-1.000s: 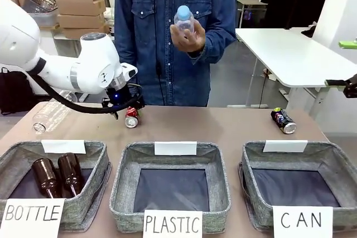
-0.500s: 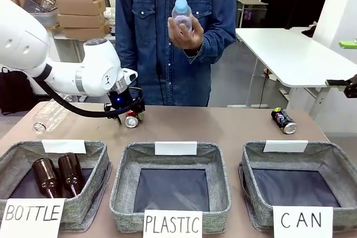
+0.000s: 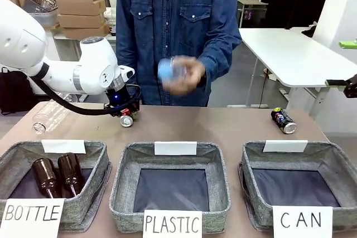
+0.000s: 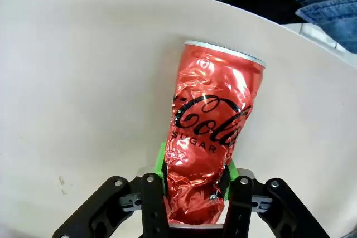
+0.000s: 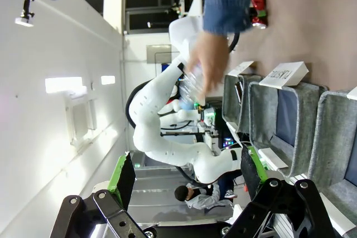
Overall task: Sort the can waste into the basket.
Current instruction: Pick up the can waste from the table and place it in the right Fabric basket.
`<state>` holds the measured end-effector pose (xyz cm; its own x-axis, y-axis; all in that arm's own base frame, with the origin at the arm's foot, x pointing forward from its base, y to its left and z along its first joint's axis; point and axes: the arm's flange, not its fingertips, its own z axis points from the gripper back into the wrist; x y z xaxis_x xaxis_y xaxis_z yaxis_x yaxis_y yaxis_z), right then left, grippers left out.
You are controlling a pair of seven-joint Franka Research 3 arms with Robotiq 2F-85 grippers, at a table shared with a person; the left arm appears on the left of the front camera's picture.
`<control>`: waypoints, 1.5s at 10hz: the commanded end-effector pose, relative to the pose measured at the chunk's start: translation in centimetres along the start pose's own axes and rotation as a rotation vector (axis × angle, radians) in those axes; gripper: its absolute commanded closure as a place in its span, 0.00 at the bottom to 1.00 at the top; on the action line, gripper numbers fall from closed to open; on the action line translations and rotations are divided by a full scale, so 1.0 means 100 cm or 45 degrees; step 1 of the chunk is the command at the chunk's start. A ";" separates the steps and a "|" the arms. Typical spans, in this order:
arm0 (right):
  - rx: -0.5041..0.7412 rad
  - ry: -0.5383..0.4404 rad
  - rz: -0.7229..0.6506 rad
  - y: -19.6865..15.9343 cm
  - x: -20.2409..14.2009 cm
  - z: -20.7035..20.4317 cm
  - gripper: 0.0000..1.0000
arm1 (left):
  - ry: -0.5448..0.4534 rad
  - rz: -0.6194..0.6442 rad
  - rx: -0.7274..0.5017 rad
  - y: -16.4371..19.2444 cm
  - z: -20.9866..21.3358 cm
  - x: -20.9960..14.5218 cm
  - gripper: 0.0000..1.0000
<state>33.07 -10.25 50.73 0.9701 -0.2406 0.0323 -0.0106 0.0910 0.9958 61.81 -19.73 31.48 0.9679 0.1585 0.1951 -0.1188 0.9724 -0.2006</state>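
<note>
- Lowered from chest height, the person's hand (image 3: 188, 75) holds a clear plastic bottle (image 3: 166, 71).
- Left gripper (image 4: 195, 174) pinches the crushed shiny red metal can (image 4: 209, 126), well left of the square grey fabric "CAN" basket (image 3: 334, 163).
- Dark blue-black Pepsi can (image 3: 283, 120) lies just behind that basket.
- Right gripper (image 5: 187, 174) is spread.

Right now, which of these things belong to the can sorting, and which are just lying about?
Job: red can, held in left gripper; dark can; CAN basket.
Lying about: brown bottles; BOTTLE bin; PLASTIC bin; clear bottle on table; plastic bottle in person's hand.

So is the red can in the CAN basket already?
No, the left end effector grips the crushed red can at the far side of the table, well away from the CAN basket.
</note>
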 end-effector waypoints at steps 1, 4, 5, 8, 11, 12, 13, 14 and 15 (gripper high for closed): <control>0.023 0.001 0.032 0.001 0.001 0.000 0.00 | -0.028 0.014 -0.035 0.020 0.011 0.004 1.00; 0.023 0.001 0.032 0.001 0.001 0.000 0.00 | 0.346 -0.282 -0.406 0.100 0.042 0.029 1.00; 0.023 0.001 0.032 0.001 0.001 0.000 0.00 | 0.402 -0.277 -0.571 0.134 0.056 0.033 1.00; 0.023 0.001 0.032 0.001 0.001 0.000 0.00 | 0.374 -0.276 -0.810 0.220 0.132 0.003 1.00; 0.023 0.001 0.032 0.001 0.001 0.000 0.00 | 0.160 -0.585 -0.964 0.264 0.220 -0.074 1.00; 0.023 0.001 0.032 0.001 0.001 0.000 0.00 | 0.008 -0.723 -1.008 0.248 0.243 -0.125 1.00; 0.023 0.001 0.032 0.001 0.001 0.000 0.00 | -0.097 -0.820 -0.942 0.225 0.255 -0.167 1.00; 0.023 0.001 0.032 0.001 0.001 0.000 0.00 | -0.164 -0.941 -0.916 0.197 0.263 -0.205 1.00; 0.023 0.001 0.032 0.001 0.001 0.000 0.00 | -0.215 -1.048 -0.884 0.169 0.266 -0.235 1.00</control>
<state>33.04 -10.30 50.77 0.9698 -0.2416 0.0331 -0.0114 0.0909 0.9958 33.75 0.74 48.86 0.7010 -0.4345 0.5655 0.7111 0.4852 -0.5088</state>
